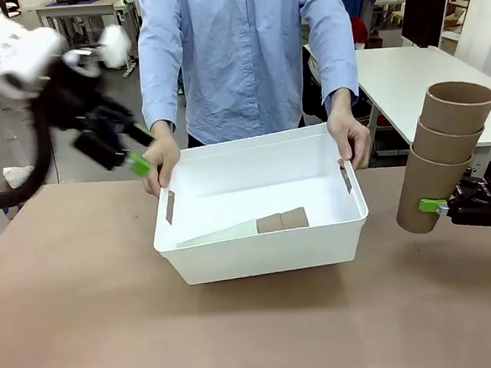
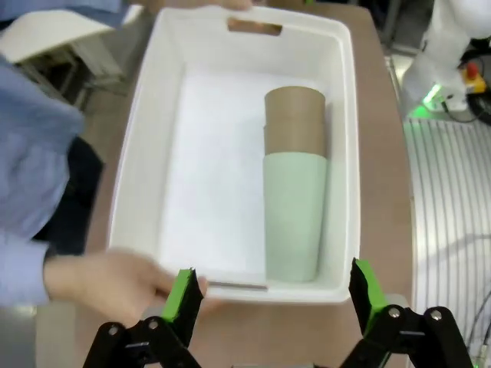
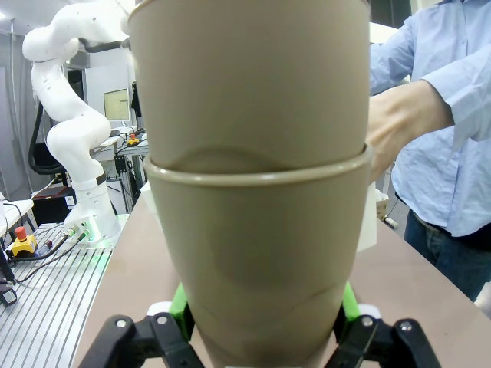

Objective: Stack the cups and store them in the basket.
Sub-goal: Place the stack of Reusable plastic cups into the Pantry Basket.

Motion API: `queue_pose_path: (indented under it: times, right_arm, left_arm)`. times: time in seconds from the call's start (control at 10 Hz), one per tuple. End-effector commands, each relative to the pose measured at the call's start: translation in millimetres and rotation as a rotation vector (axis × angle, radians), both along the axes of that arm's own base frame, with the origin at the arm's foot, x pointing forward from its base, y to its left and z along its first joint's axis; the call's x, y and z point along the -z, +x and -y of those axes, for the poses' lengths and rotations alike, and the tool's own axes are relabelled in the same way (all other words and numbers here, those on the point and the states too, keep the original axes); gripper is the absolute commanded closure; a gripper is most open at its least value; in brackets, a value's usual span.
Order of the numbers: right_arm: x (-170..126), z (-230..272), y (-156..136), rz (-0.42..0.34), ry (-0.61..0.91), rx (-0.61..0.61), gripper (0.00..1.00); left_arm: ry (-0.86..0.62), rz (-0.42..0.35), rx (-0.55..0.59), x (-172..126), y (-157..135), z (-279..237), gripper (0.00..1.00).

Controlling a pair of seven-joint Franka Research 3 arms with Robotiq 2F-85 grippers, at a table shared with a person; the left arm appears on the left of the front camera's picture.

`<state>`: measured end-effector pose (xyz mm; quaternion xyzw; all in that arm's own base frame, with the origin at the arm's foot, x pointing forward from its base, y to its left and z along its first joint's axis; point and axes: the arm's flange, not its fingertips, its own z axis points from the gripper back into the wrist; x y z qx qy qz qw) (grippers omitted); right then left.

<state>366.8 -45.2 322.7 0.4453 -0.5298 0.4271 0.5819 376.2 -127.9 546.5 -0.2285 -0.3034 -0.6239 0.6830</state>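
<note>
Front view: you see the white basket (image 1: 263, 254), with a person's hands (image 1: 352, 139) holding its two ends.
Cups inside: one green cup (image 2: 295, 222) and brown cups (image 2: 295, 123), pushed together, lie on their side in the basket.
Right gripper (image 1: 437, 207): squeezed tight on a stack of three brown cups (image 1: 445, 149), up in the air right of the basket.
Left gripper (image 2: 274, 287): fingers wide apart, holding nothing, over the basket's left end.

The basket (image 1: 263, 250) is wide open on top and most of its floor is free, just the nested cups (image 1: 261, 225) lying along the near wall. The person's hands (image 1: 161, 160) grip both far corners, with the left pincer (image 1: 140, 151) right beside one. Bare desk (image 1: 86, 313) in front and either side, except the cup stack (image 1: 442, 158) held up at the right.
</note>
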Motion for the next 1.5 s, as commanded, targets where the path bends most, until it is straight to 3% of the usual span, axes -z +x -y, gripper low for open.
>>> queue_pose_path:
  times: [0.0, 0.2, 0.5, 0.6, 1.4]
  right_arm:
    - [-5, 1, -1, 0.011, -0.006, -0.003, 0.15]
    - [-5, 1, -1, 0.011, -0.006, -0.003, 0.15]
    - [-5, 1, -1, 0.011, -0.006, -0.003, 0.15]
    - [-5, 1, -1, 0.011, -0.006, -0.003, 0.15]
    - [-5, 1, -1, 0.011, -0.006, -0.003, 0.15]
  left_arm:
    - [-0.065, 0.055, -0.034, 5, -27, -67, 0.0]
    - [-0.065, 0.063, -0.07, 12, -43, -117, 0.0]
    - [-0.081, 0.059, -0.063, 18, -40, -148, 0.0]
    - [-0.069, 0.048, -0.106, 15, -47, -143, 0.0]
    - [-0.069, 0.048, -0.106, 15, -47, -143, 0.0]
